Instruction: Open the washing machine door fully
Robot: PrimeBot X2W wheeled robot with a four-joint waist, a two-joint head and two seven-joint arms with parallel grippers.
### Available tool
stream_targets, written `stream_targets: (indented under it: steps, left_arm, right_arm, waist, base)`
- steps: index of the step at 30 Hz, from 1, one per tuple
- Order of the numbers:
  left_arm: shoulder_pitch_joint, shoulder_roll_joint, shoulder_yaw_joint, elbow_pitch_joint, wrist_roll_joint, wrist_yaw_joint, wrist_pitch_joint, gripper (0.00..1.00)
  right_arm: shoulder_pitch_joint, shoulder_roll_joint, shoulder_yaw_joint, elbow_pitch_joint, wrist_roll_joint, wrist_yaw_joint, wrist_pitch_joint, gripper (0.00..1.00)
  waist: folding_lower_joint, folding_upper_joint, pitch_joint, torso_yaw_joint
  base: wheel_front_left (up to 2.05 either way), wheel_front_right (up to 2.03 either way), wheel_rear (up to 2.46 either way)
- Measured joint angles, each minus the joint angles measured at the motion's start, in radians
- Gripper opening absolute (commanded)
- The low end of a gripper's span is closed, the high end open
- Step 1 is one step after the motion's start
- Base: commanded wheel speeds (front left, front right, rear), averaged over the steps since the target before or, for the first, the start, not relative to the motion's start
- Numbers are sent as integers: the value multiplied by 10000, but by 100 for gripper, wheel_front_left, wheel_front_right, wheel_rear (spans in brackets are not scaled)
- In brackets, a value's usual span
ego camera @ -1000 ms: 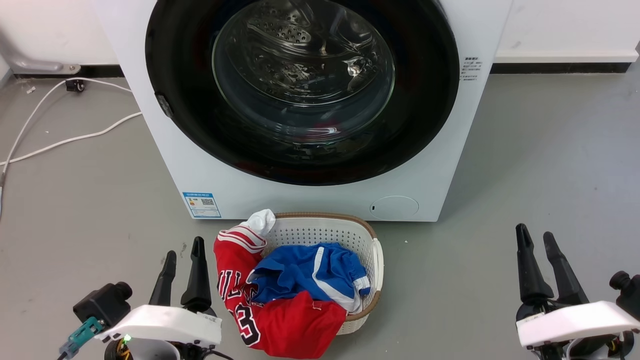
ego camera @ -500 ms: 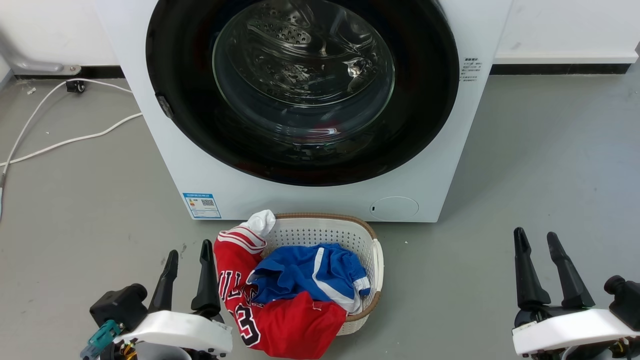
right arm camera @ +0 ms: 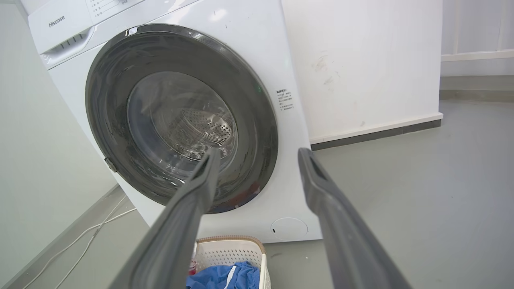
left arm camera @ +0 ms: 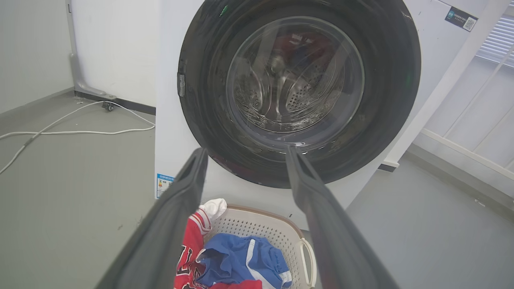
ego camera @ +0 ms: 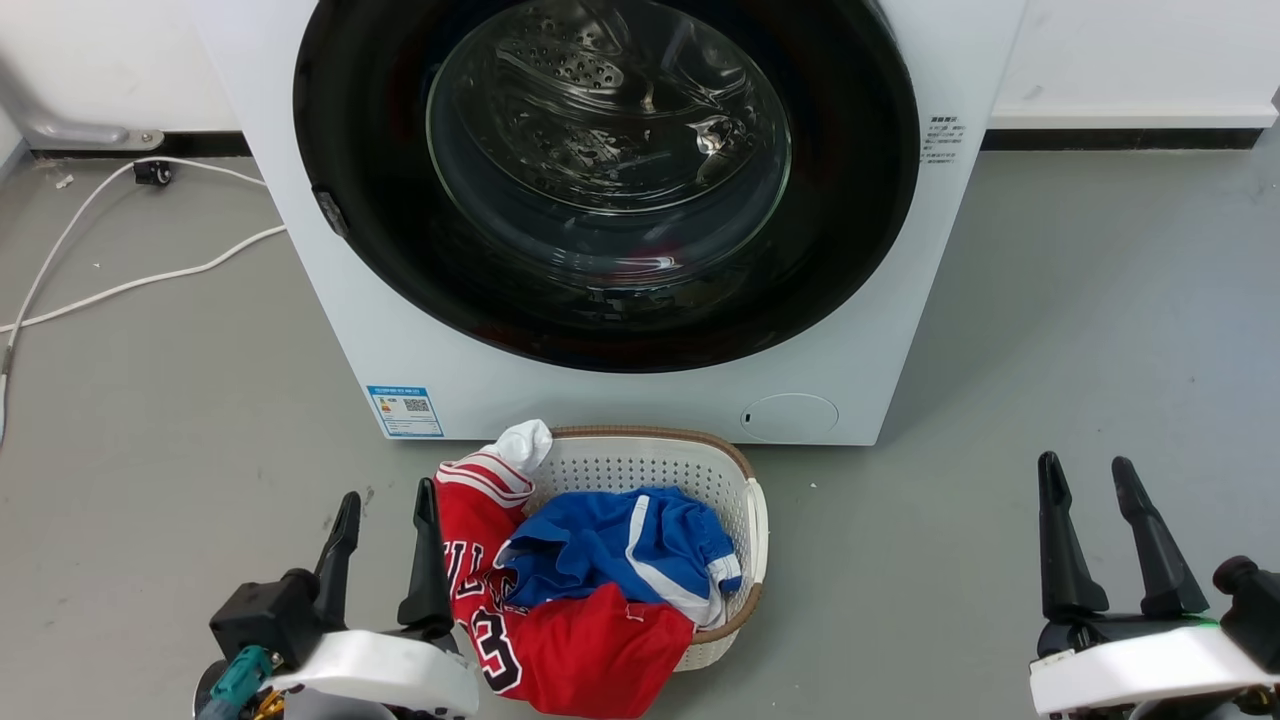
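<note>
Facing you at 12 o'clock in the head view, the washing machine door [ego camera: 605, 180] sits shut, flush against the white front of the washing machine [ego camera: 620, 400]. Its black rim reaches almost to both side edges of the cabinet, and a small grey catch [ego camera: 328, 212] marks that rim at 9 o'clock.

At 6 o'clock a white laundry basket [ego camera: 650, 465] stands on the floor [ego camera: 1050, 330], just before the machine's lower edge. It holds a red jersey [ego camera: 560, 640] and a blue garment [ego camera: 610, 545]; the jersey spills over the basket's rim toward 7 o'clock.

Your left gripper [ego camera: 388, 492] hovers at 7 o'clock, fingers spread and holding nothing, its inner finger just beside the jersey. Your right gripper [ego camera: 1085, 461] hovers at 5 o'clock, likewise spread and empty, with bare floor on every side of it.

Open floor flanks the machine at 3 and 9 o'clock; a white cable [ego camera: 130, 285] crosses it near 9 to 10 o'clock.

The right wrist view adds the control panel [right arm camera: 60, 28] above the door at 11 o'clock. The left wrist view adds white bars [left arm camera: 453, 80] at 2 o'clock, beyond the machine's far side.
</note>
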Motion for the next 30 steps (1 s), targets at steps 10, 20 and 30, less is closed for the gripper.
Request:
stream_targets:
  steps: [10, 20, 30]
  left_arm:
    - [123, -6, -102, 2, 865, 81, -205, 100]
    - [169, -38, -165, 2, 1651, 107, -420, 100]
    - [222, -82, -163, 132, 2309, 105, -616, 100]
  right_arm:
    - [147, -2, -40, -184, -669, 0, -230, 100]
    - [233, -2, -82, -234, -1402, 0, -426, 100]
    - [293, -2, -117, -276, -2017, 0, -637, 100]
  waist:
    - [0, 0, 6, 7]
    - [0, 0, 46, -11]
    - [0, 0, 81, -55]
  base:
    - [0, 0, 0]
    - [0, 0, 0]
    - [0, 0, 0]
